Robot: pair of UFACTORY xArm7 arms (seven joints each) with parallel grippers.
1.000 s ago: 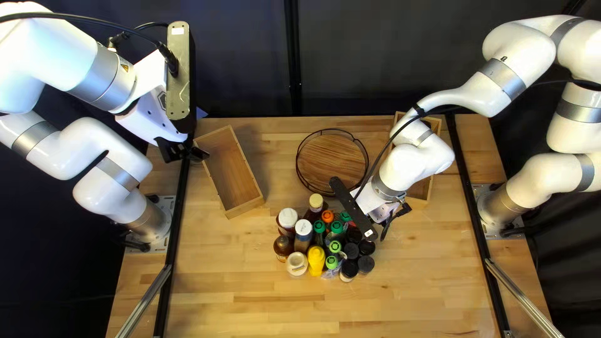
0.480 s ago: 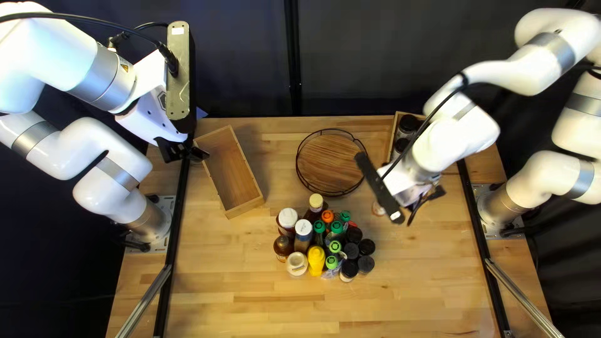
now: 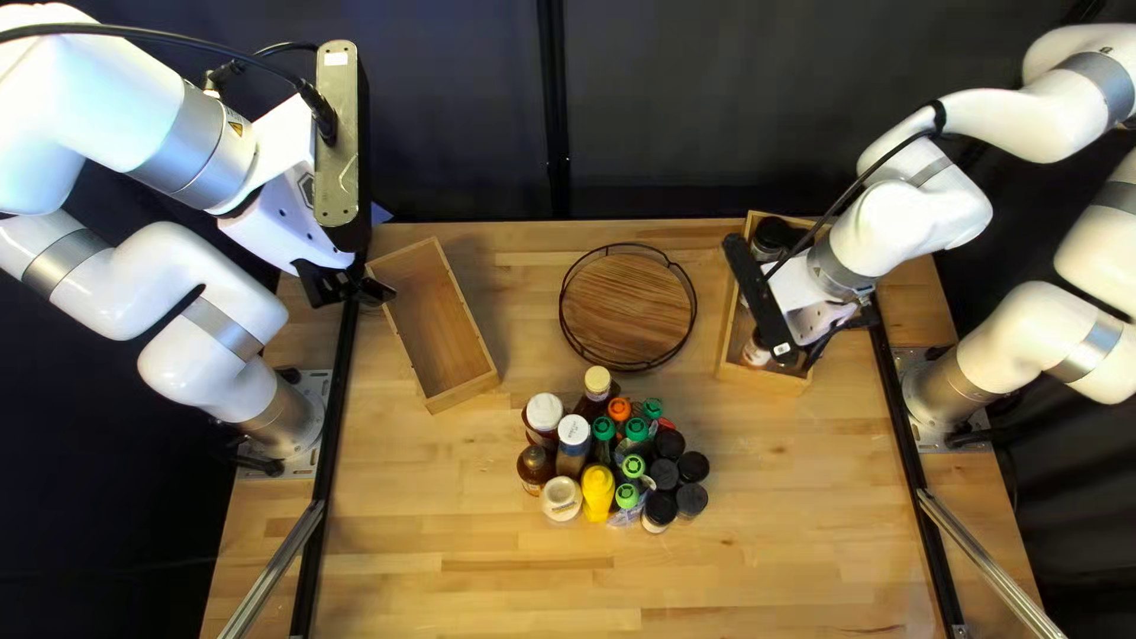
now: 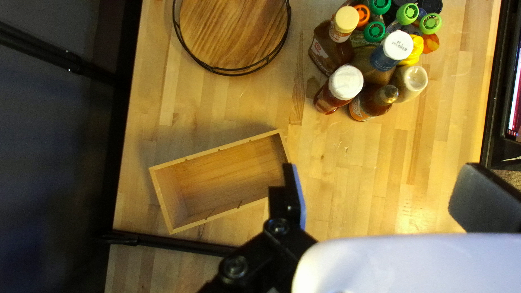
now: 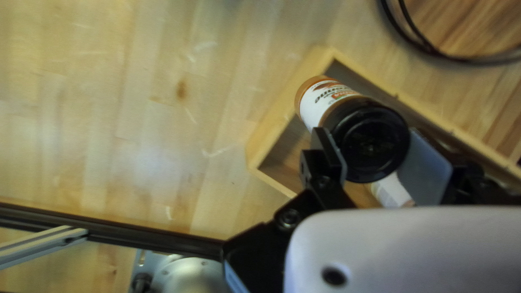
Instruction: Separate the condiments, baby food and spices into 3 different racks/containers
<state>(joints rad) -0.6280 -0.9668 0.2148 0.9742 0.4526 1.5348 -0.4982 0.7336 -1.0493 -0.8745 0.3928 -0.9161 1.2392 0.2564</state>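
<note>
A black-lidded spice jar [image 5: 370,142] is being pinched between the two fingers of the right pincer [image 3: 817,326] at the near end of the right wooden box [image 3: 767,379], where further dark-lidded jars [image 3: 775,233] are being contained; whether its base is touching the box floor cannot be told. The left pincer [image 3: 353,286] is being held spread near the left wooden box [image 3: 438,320], with nothing being grasped. On the counter [image 3: 533,580], a cluster of bottles and jars [image 3: 633,466] is being shown upright, nearer than the round wire-rimmed tray [image 3: 627,310].
</note>
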